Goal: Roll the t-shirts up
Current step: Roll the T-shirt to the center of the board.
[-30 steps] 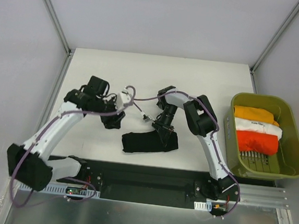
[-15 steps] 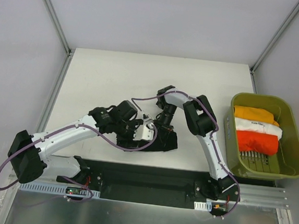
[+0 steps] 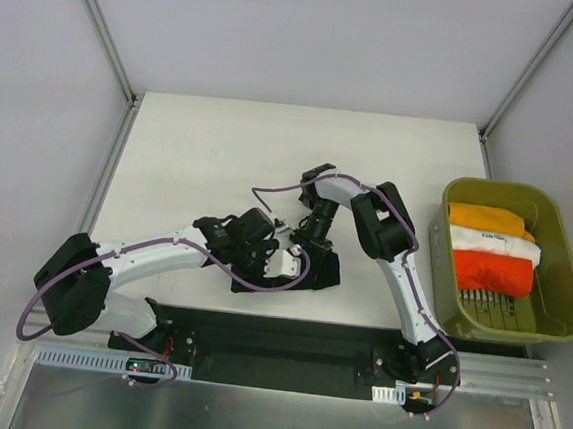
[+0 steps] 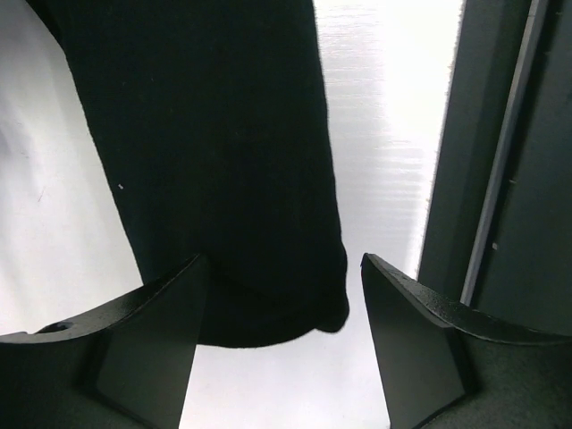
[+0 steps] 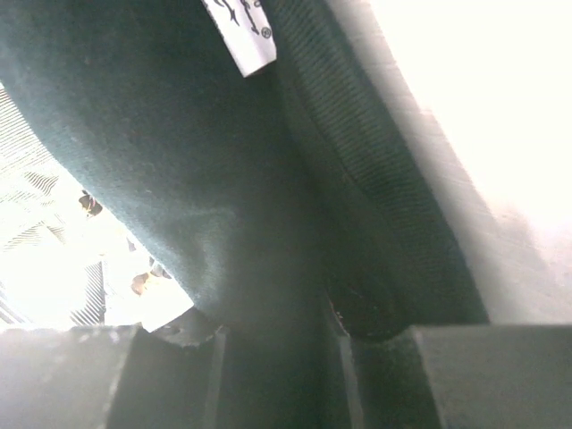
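Your table (image 3: 191, 156) carries a tub (image 3: 559, 220) at the right and the black tee (image 3: 326, 272) near the front edge.
The tub holds orange, white and red-orange tees (image 3: 493, 245). Your left end effector (image 3: 270, 261) is spread, its fingers astride one end of the black tee. Just beside it, your right end effector (image 3: 309, 239) pinches the same cloth.

The white table (image 3: 232, 150) carries a black t-shirt (image 3: 328, 271), which lies as a folded, elongated bundle close to the near edge, about midway across. In the left wrist view its rounded end rests flat on the bright surface, just beside the dark strip along the table's edge. An olive-green tub (image 3: 571, 262) stands at the table's right side, well apart from the shirt.
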